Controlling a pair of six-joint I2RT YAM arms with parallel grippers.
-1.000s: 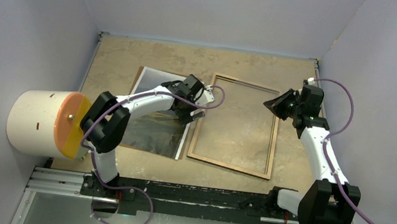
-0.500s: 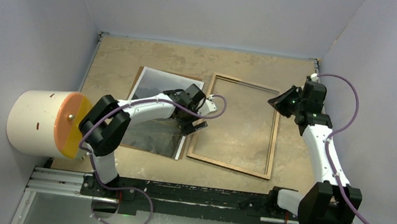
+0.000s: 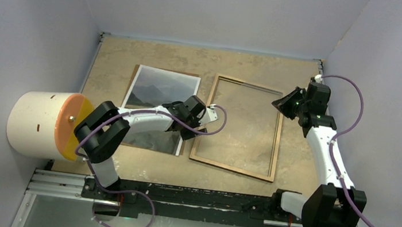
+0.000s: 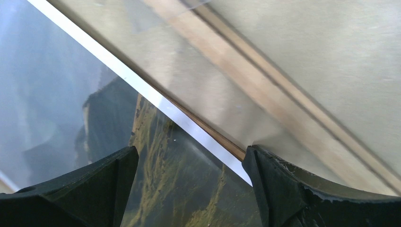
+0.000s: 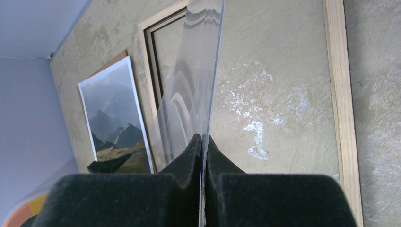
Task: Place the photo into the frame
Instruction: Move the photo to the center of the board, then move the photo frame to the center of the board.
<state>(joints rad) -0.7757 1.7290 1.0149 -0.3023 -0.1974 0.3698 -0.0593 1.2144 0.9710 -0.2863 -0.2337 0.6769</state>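
The photo (image 3: 152, 93), grey peaks over green hills with a white edge, lies face up left of the frame (image 3: 232, 168). The frame lies flat with its wood-brown back up. My left gripper (image 3: 196, 125) is open, low over the photo's right edge near its lower corner. In the left wrist view, the left gripper (image 4: 189, 158) has one finger over the photo (image 4: 179, 184) and the other over bare table beside the frame's strip (image 4: 265, 94). My right gripper (image 3: 278, 104) hovers above the frame's right side. The right gripper (image 5: 203, 138) is shut on a clear pane (image 5: 198, 71) held on edge.
A thin brown backing board (image 3: 195, 77) shows under the photo's far edge. A white cylinder with an orange face (image 3: 50, 124) stands at the left. Grey walls close the table on three sides. The arms' base rail (image 3: 188, 196) runs along the near edge.
My left gripper has slid toward me along the photo's right edge and dropped lower, uncovering the photo's upper part. The right gripper shifted slightly right, then stayed put, still shut on the pane.
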